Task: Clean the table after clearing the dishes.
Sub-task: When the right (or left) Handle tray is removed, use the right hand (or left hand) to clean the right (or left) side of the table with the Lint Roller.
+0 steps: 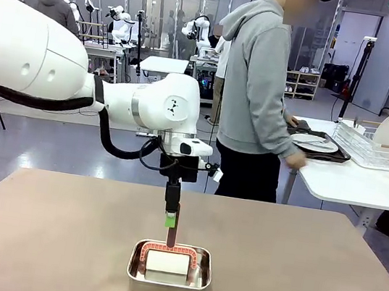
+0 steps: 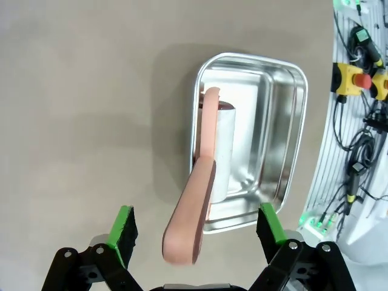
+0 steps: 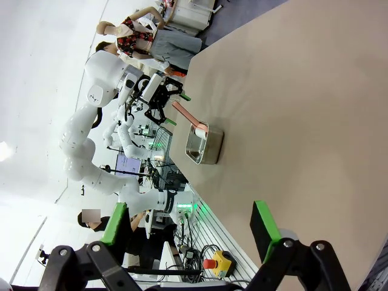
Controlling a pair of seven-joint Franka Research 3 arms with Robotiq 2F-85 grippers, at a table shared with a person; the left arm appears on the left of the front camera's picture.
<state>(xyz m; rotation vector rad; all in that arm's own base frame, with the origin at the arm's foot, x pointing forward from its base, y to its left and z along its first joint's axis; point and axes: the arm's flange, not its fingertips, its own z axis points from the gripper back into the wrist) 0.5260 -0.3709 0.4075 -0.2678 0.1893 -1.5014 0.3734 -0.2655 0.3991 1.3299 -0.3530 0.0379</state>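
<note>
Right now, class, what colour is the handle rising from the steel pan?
The handle is salmon pink, clearest in the left wrist view.

Robotics lab. Yellow e-stop box (image 2: 353,80) and loose cabling (image 2: 364,145) just off the table (image 1: 294,263) edge, white workbenches (image 1: 164,64) across an open grey-floored hall.

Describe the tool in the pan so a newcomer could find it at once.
On the tan table, near the robot's edge, sits a small steel pan. In it stands the cleaning tool, a white head with a long handle rising toward the open left pincer. Its salmon-pink handle sets it apart from the shiny pan around it.
</note>
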